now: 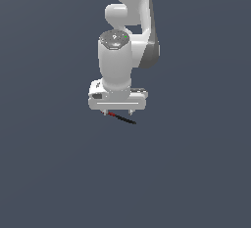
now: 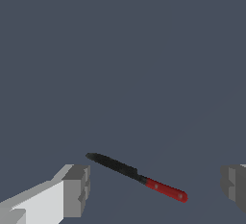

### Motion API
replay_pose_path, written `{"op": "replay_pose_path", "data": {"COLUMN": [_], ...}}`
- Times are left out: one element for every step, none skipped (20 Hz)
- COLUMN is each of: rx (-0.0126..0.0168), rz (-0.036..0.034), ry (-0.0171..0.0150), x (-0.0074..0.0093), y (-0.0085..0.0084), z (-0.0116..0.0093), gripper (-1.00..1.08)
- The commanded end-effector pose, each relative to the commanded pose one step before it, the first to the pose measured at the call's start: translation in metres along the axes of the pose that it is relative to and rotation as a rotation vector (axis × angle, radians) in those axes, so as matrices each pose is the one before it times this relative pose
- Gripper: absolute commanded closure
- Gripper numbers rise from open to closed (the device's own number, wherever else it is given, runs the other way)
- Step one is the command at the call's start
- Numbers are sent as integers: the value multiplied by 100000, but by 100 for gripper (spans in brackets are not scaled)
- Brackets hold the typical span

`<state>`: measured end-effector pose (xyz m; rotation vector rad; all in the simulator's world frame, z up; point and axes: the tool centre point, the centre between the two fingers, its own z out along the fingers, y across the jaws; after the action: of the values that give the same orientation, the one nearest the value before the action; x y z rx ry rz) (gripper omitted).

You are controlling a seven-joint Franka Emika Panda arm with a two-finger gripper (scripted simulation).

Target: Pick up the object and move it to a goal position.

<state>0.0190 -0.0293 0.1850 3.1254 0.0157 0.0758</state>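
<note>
I've got the gripper [image 2: 156,189] wide open w/ the stick [image 2: 137,176] lying angled btwn its fingers [image 2: 77,192], touching neither.

The glossy white rounded arm [image 1: 120,41] has dark grey bands at its joints and a grey cap with tiny green and white marks. Its white boxy hand [image 1: 117,114] carries two short grey blocky fingers [image 2: 76,191].

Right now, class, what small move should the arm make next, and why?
Probably lower the claw straight down, then close. Its fingers stand wide open either side of the black and red stick, which lies untouched between them in the wrist view.
</note>
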Motion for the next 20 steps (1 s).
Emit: {"op": "replay_pose_path", "data": {"rx": [-22, 7, -1, -9, -17, -23, -28, -31, -31, -30, -30, -31, -31, -31, -29, -25, -21, -16, -10, -2], "rz": [0, -146, -277, -400, -538, -662, -796, -933, -1066, -1203, -1334, -1461, -1590, -1724, -1858, -1996, -2133, -2271, -2409, -2550], "ry": [176, -85, -68, -44, -30, -22, -21, -32, -51, -70, -83, -89, -90, -94, -102, -111, -118, -123, -129, -134], "x": [58, -35, -34, -35, -37, -43, -51, -62, -75, -88, -101, -110, -120, -130, -141, -153, -165, -177, -189, -201], "y": [24, -17, -6, 7, 12, 25, 30, 29, 30, 29, 28, 28, 31, 31, 29, 26, 23, 18, 13, 5], "z": [-81, 53, 60, 62, 69, 79, 92, 111, 133, 155, 174, 189, 203, 217, 233, 250, 266, 281, 296, 312], "gripper": [-92, -92, -92, -92, -92, -92, -92, -92, -92, -92, -92, -92, -92, -92, -92, -92, -92, -92, -92, -92]}}
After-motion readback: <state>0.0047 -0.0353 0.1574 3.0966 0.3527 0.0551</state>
